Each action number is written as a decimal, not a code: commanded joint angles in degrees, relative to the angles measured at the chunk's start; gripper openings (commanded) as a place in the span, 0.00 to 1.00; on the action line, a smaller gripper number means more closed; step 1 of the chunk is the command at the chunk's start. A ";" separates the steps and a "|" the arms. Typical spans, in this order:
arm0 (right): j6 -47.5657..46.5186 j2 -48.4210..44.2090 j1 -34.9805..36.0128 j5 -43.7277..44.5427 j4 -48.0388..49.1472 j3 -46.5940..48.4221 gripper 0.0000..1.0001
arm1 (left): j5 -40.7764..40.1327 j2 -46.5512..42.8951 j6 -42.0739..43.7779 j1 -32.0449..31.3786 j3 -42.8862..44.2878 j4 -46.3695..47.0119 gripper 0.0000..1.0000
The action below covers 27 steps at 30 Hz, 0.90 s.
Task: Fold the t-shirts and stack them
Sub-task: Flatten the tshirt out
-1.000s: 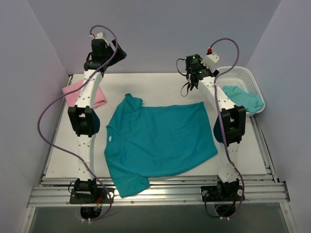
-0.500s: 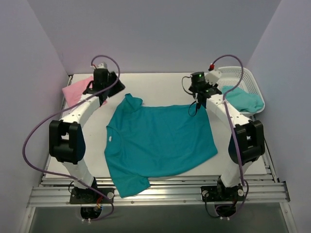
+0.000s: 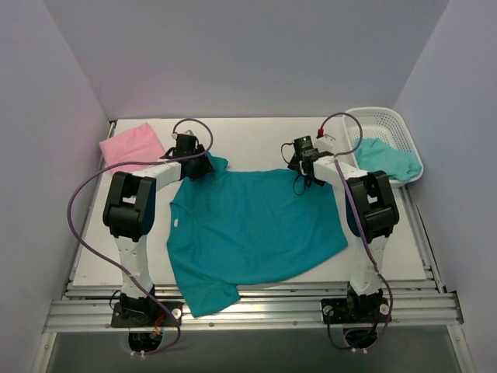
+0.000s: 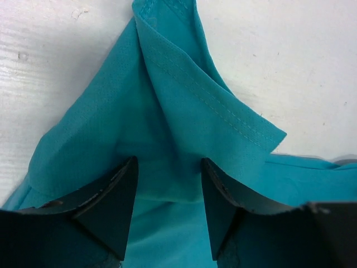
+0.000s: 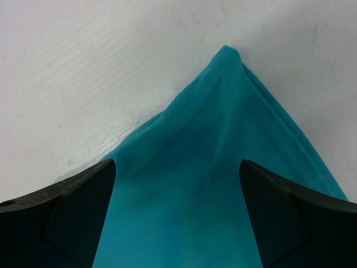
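A teal t-shirt (image 3: 252, 221) lies spread flat in the middle of the white table (image 3: 256, 136). My left gripper (image 3: 194, 165) is low over its far left sleeve. In the left wrist view the jaws (image 4: 168, 167) stand apart, straddling the bunched sleeve cloth (image 4: 167, 100). My right gripper (image 3: 307, 167) is low over the shirt's far right corner. In the right wrist view it (image 5: 177, 167) is wide open with the corner cloth (image 5: 223, 128) between the fingers. A folded pink shirt (image 3: 132, 144) lies at the far left.
A white basket (image 3: 388, 116) stands at the far right with another teal shirt (image 3: 384, 155) in it. Grey walls close in the table at the back and sides. A metal rail (image 3: 248, 307) runs along the near edge.
Both arms have swung down from raised poses at the back. The grippers now sit low on the shirt's far edge, left at the sleeve, right at the corner.
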 commanded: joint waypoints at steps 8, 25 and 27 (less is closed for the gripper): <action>-0.56 -0.98 -2.22 1.47 0.56 3.69 0.94 | -0.53 -5.53 -1.61 1.45 0.57 5.53 0.77; -1.17 -0.38 -3.45 2.70 0.03 4.66 0.95 | -2.73 8.86 -0.83 2.59 15.66 3.25 0.96; -1.17 0.68 -4.15 3.05 -0.32 5.44 0.95 | -2.46 10.27 -0.65 2.59 17.34 2.89 0.96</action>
